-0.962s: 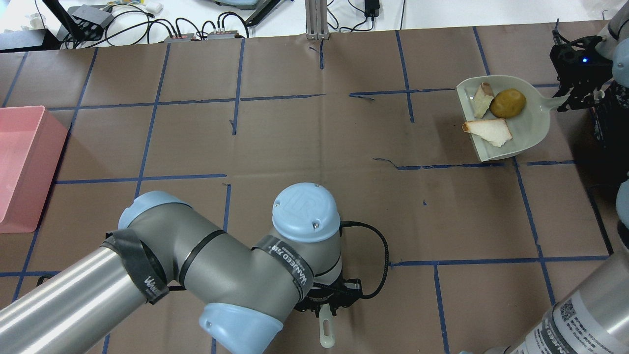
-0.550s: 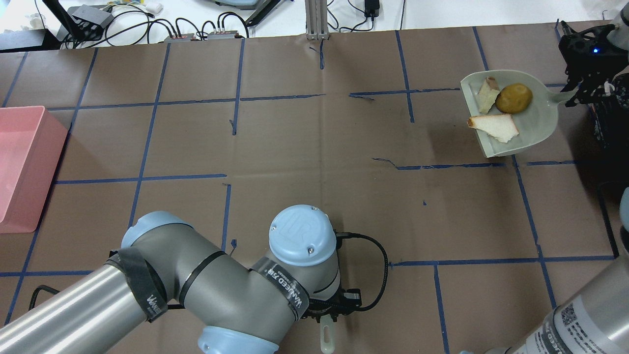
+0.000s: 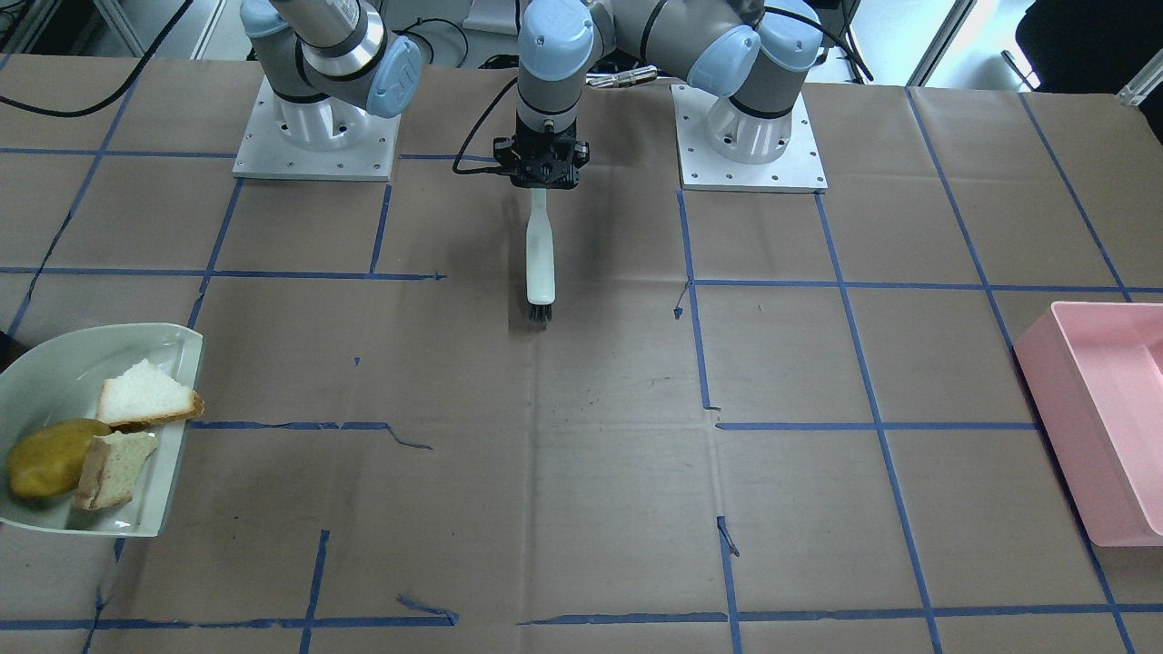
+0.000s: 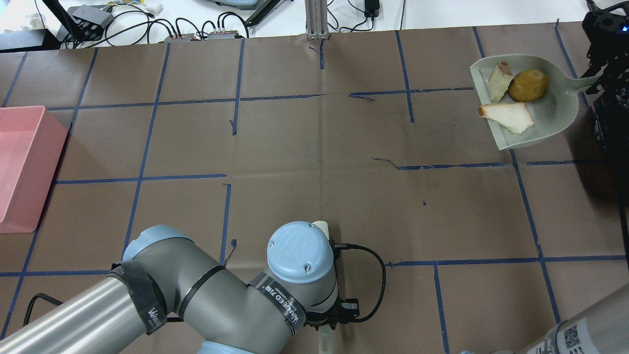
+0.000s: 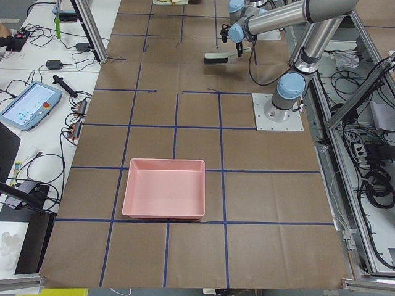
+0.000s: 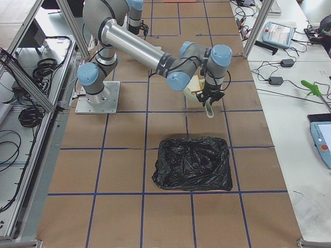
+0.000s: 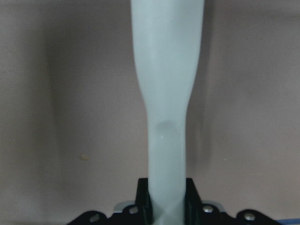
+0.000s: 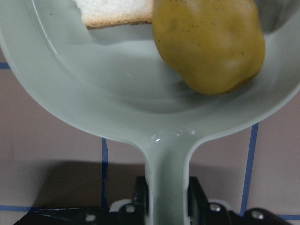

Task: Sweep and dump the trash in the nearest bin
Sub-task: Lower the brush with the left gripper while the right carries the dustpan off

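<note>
Right gripper [image 8: 165, 200]: its fingers are clenched on the handle of the dustpan [image 4: 553, 120]. The pan stretches out ahead of the fingertips and hangs clear of the table [image 4: 314, 147], casting a shadow on it.

Trash: all three pieces ride inside the pan. The potato-like lump [image 4: 528, 84] sits closest to the right gripper, near the handle root. The small bread piece [image 4: 499, 81] lies just beyond it, touching it. The flat bread piece [image 4: 508, 117] lies beside them, its corner near the open lip.

What has changed: since a second ago the loaded pan has risen with the right gripper. The pieces have kept their arrangement.

What that means for you: sweeping looks finished; this is the carry to the bin, with dumping not yet done.

Black-lined bin [image 6: 192, 163]: it sits near the right gripper on its wrist side, opposite the pan, so the pan is not over it.

Left gripper [image 3: 540, 177]: closed on the brush [image 3: 540, 250], which hangs below the fingers, bristles down. This arm has lowered a little.

Pink bin [image 5: 165, 162]: well apart from both grippers.
</note>
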Tool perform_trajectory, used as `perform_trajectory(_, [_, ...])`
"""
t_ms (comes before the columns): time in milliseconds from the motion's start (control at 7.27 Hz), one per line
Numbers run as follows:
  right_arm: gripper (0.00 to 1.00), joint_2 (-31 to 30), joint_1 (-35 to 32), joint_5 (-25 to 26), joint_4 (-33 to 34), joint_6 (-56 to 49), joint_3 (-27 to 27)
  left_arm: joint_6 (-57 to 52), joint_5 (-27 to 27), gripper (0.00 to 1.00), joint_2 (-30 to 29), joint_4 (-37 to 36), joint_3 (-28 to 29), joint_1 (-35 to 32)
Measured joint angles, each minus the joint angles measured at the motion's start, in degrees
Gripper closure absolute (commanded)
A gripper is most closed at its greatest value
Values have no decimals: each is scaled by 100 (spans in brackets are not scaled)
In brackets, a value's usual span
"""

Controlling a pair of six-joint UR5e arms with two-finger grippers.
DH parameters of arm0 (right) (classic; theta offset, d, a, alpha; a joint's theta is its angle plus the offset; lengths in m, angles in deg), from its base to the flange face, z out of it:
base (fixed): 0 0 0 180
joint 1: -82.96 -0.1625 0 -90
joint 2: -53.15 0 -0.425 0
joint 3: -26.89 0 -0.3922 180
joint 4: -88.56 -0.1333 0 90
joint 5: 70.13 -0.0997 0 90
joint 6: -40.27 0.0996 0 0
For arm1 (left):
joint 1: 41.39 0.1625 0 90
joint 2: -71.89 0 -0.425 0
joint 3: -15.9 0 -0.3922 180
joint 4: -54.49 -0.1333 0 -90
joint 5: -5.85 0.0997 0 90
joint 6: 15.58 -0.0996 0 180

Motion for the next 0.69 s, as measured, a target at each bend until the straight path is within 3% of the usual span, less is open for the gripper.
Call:
perform_trajectory(275, [100,-114,184,17,-82,-4,5,-3,6,74,-67,-90,-21,-4])
perform_trajectory(412, [100,-128,344,36,-99,-39,-3,-5,8,64,-78,-102,-27,-4])
perform_trajectory(550, [100,-135,549,57,-108,-163,-13,-8,15,42,-80,-104,-29,-4])
perform_trajectory(687, [100,-138,796,52,-106,-352,-26,-12,147,27,-88,-101,-30,-5])
